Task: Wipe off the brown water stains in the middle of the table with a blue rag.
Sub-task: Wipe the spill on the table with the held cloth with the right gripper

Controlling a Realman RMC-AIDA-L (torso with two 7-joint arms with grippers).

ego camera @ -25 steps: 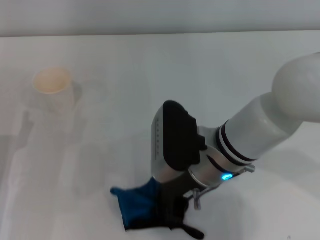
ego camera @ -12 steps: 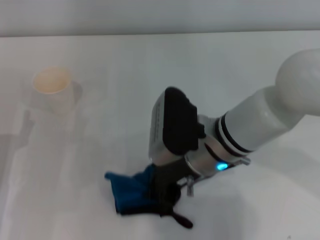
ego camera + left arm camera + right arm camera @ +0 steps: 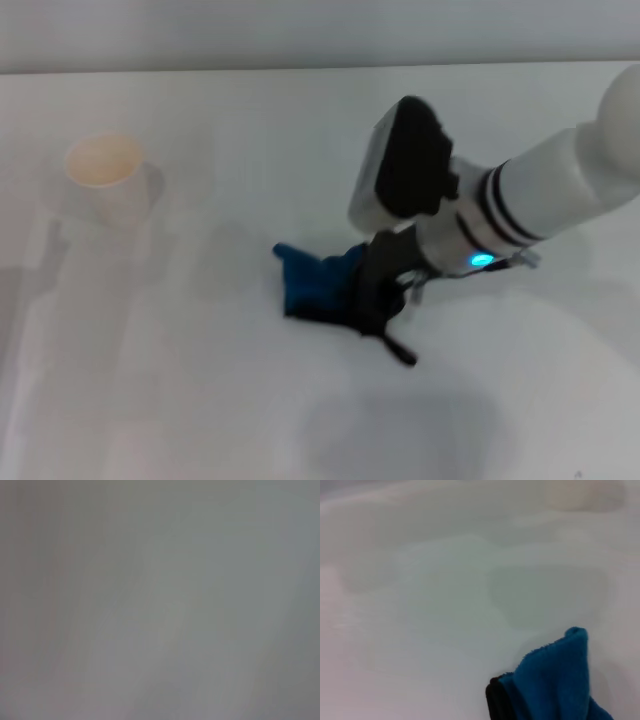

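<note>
My right gripper (image 3: 372, 296) is shut on the blue rag (image 3: 318, 284) and presses it against the white table (image 3: 250, 130) near the middle. The rag trails out to the left of the dark fingers, and its black loop tab (image 3: 398, 352) lies toward the near side. In the right wrist view the rag (image 3: 555, 685) shows at the picture's edge, with its black edging (image 3: 496, 700). No tan puddle shows in any view. The left gripper is out of view, and the left wrist view shows only a plain grey surface.
A white paper cup (image 3: 106, 178) with a beige inside stands at the far left of the table. It shows faintly in the right wrist view (image 3: 585, 497). The table's far edge (image 3: 300, 68) runs across the top.
My right gripper has dragged the blue rag from the near part of the table toward the far side and to the right. The cup has not moved.
</note>
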